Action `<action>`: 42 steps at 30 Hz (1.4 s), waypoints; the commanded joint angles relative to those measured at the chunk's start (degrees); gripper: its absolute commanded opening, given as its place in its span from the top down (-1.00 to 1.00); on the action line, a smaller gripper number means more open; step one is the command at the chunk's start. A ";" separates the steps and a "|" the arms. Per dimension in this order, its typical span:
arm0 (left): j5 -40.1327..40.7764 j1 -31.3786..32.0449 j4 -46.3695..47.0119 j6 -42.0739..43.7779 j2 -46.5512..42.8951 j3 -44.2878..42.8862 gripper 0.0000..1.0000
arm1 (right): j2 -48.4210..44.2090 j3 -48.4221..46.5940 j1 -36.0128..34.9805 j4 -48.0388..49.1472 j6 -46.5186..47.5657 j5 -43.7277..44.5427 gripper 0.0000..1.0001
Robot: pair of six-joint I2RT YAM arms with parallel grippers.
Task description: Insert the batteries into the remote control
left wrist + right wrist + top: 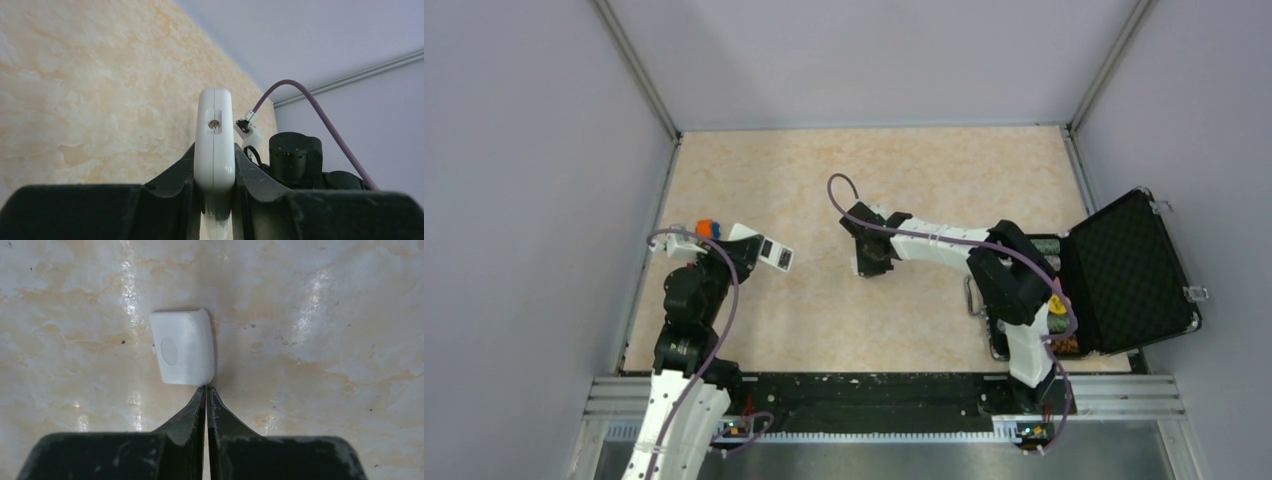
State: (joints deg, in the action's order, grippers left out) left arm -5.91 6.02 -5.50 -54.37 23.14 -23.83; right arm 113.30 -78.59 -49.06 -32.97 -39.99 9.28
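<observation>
The left pincer (215, 167) is clenched on the remote control (215, 140), its 2 fingers pressing the white bar's flat sides. The bar stands on edge between them with its rounded end pointing toward the wrist camera. From the top camera the remote control (772, 253) sits at the left side of the bench (824, 170), held above the surface with its dark recess facing up. The right pincer (205, 392) is clenched with nothing between its fingers, which are pressed together. Their tips meet right at the near corner of a small white plastic piece (184, 346) that lies flat on the bench and bears a faint oval mark. The right arm reaches to mid-bench. A black case (1129, 270) lies open at the right edge, its foam lining showing.
</observation>
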 commanded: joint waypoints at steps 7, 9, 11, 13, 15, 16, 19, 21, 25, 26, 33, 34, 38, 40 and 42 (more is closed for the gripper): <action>2.09 -0.22 4.97 -0.47 0.69 -0.63 1.00 | -0.52 0.40 -0.61 8.93 7.47 -3.10 0.90; 2.13 -0.22 5.00 -0.35 1.01 -0.81 1.00 | -1.15 0.81 -0.60 11.81 9.71 -6.47 0.83; 2.18 -0.22 4.97 -0.09 1.36 -1.05 1.00 | -1.76 0.92 -0.59 13.77 10.52 -8.83 0.75; 2.60 -0.22 4.76 0.08 1.62 -1.36 1.00 | -2.80 0.75 -0.52 13.41 10.69 -10.55 0.69; 2.97 -0.22 4.51 0.26 1.76 -1.70 1.00 | -5.10 1.23 -0.22 12.53 11.40 -12.05 0.57; 3.15 -0.22 4.32 0.43 1.88 -1.88 1.00 | -6.46 2.08 0.20 12.50 11.99 -12.57 0.50; 4.17 -0.22 3.11 0.98 2.41 -2.86 1.00 | -9.17 3.36 2.88 11.95 16.75 -15.91 0.20; 5.21 -0.30 1.61 1.27 2.95 -3.67 1.00 | -8.26 2.35 4.85 10.23 22.81 -19.13 -0.03; 9.31 -0.31 -1.97 1.82 4.85 -6.10 1.00 | -6.85 0.75 5.46 7.79 43.75 -20.74 -0.17; 9.94 -0.31 -2.51 1.92 5.28 -6.66 1.00 | -6.22 0.31 5.51 6.81 48.69 -20.76 -0.18; 12.60 -0.37 -3.14 3.22 7.26 -9.14 1.00 | -5.82 2.64 5.55 10.41 67.80 -24.46 -0.19; 12.78 -0.39 -3.20 3.72 7.50 -9.62 1.00 | -5.58 2.85 5.55 11.13 69.13 -24.41 -0.20; 13.36 -0.63 -3.31 5.25 9.12 -11.10 1.00 | -2.47 1.20 5.54 11.51 72.01 -22.34 -0.20; 13.17 -0.95 -2.81 5.40 10.01 -11.48 1.00 | -0.78 0.40 5.55 10.83 73.86 -23.34 -0.20; 12.85 -1.32 -2.45 5.33 10.90 -11.94 1.00 | 0.29 0.36 5.55 10.73 75.65 -24.93 -0.20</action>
State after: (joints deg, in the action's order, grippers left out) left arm 6.09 5.56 -11.22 -50.50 32.77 -32.71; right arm 110.83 -75.92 -43.11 -23.00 28.91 -13.08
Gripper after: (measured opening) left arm 0.266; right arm 0.601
